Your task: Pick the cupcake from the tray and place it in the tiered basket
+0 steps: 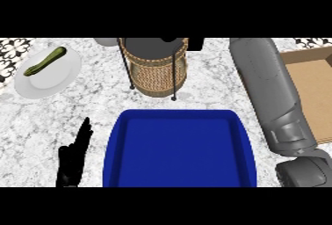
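My right forearm (272,96) runs up past the blue tray (182,113) toward the tiered basket (156,70). My right hand (194,42) is almost off the top edge, so I can't tell if it's clasping anything. No cupcake shows on the tray; perhaps it's hidden up there. I'd call this the placing step. Next: seat it in a tier, then withdraw clear of the wire frame. My left hand (73,158) rests lower left, fingers straight, holding nothing.

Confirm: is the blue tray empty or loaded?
Empty: the blue tray shows only bare blue floor inside its rim, nothing lying on the part in view.
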Tool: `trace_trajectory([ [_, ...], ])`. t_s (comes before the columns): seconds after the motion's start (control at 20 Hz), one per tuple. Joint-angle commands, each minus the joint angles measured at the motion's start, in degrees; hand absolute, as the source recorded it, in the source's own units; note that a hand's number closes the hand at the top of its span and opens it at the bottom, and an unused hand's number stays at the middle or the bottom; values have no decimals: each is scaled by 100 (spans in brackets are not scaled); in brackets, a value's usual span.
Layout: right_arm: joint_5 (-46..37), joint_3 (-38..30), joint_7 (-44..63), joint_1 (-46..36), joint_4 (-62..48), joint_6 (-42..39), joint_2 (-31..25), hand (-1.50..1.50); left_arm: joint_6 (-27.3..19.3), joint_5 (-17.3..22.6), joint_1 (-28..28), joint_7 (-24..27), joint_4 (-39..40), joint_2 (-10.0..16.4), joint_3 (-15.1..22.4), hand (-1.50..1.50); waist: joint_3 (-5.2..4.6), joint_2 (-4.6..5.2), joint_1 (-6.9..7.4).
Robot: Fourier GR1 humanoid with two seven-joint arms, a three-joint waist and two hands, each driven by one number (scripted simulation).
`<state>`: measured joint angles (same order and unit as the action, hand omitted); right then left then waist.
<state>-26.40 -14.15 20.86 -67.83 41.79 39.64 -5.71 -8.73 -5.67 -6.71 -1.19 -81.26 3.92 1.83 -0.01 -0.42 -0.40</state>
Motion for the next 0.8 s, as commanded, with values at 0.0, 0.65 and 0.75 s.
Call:
trace_trajectory([
  [0.0,36,-27,437,686,903,-172,-447,-150,-14,141,-75,-23,27,14,-174,0,2,-70,-227],
  [0.65,2114,-1182,1101,3783,4609,-3164,-2361,-150,-133,44,-271,84,-88,-34,-143,0,4,-68,-355],
  [0.75,2609,-1658,780,4434,4889,-3535,-2538,-150,-4,158,-145,150,-4,89,-276,0,5,-27,-280],
])
